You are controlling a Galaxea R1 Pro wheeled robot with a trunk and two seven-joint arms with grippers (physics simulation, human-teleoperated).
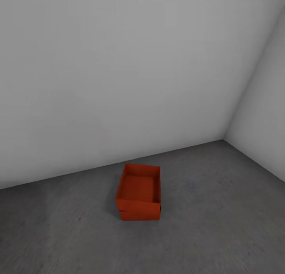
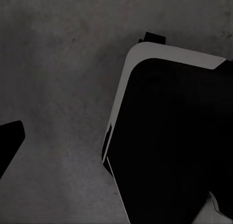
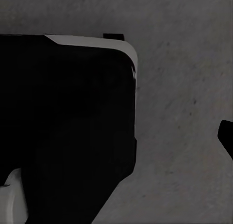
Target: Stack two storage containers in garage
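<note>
Item: stacked storage containers [image 1: 139, 195]; two orange-red open-topped bins, seen in the head view just below the centre of the frame, resting on the dark grey concrete floor [image 1: 221, 226] of the garage; one is nested or seated on the other, as is suggested by the offset seam along the near wall at the lower left corner of the stack; the upper bin is slightly skewed against the lower one. Long axis: run from the lower frame toward the upper frame, tilted a little to the right, toward the grey wall [image 1: 118, 68]; a second wall [image 1: 265, 108] is met at the corner in the right of the frame.

Relation to the hands: no arm is seen in the head view, so it cannot be told which arm is nearer; the stack is judged to lie ahead of the robot, well apart from it.

Hands: in each wrist view a dark finger tip is caught at a frame edge, with the robot's black, white-edged base over bare concrete; how far the jaws are parted cannot be told; nothing is seen held or touched.

Judgement: the stacking appears done; the coming move is likely only a retreat or check.
</note>
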